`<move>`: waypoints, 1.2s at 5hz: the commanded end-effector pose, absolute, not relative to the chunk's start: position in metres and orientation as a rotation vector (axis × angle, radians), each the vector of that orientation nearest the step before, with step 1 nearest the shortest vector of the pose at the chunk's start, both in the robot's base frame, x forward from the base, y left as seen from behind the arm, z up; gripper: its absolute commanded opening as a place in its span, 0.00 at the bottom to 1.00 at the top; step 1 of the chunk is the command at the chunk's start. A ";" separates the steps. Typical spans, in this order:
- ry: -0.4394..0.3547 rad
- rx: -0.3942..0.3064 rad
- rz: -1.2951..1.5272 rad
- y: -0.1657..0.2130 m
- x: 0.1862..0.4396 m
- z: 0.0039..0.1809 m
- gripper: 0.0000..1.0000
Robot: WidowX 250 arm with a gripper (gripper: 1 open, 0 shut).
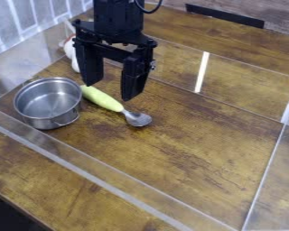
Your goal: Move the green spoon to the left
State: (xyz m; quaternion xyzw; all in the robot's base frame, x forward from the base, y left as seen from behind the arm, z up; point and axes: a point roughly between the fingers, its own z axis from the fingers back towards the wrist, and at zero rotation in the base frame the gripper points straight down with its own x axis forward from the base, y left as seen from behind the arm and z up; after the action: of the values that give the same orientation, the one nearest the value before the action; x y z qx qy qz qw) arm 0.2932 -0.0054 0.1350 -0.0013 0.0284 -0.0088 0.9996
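Note:
The green spoon (113,104) lies flat on the wooden table, its yellow-green handle pointing up-left toward the bowl and its silver scoop at the lower right. My gripper (112,84) hangs straight down over the handle end, black fingers spread wide apart and nothing between them. One finger (94,70) stands left of the handle, the other (133,83) to its right. The fingertips sit just above the spoon, not touching it as far as I can see.
A round steel bowl (50,101) stands just left of the spoon. A white and reddish object (75,47) sits behind the gripper, mostly hidden. Clear acrylic walls (202,72) border the wooden table (195,153).

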 end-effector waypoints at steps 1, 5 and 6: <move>0.067 -0.003 0.099 -0.007 0.286 0.125 1.00; 0.029 -0.075 0.797 0.014 0.307 0.110 1.00; 0.019 -0.090 0.962 0.010 0.312 0.106 1.00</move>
State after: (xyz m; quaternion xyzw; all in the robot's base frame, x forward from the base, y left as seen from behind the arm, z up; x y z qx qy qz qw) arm 0.3090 0.0085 0.0955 -0.0359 0.0262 0.4590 0.8873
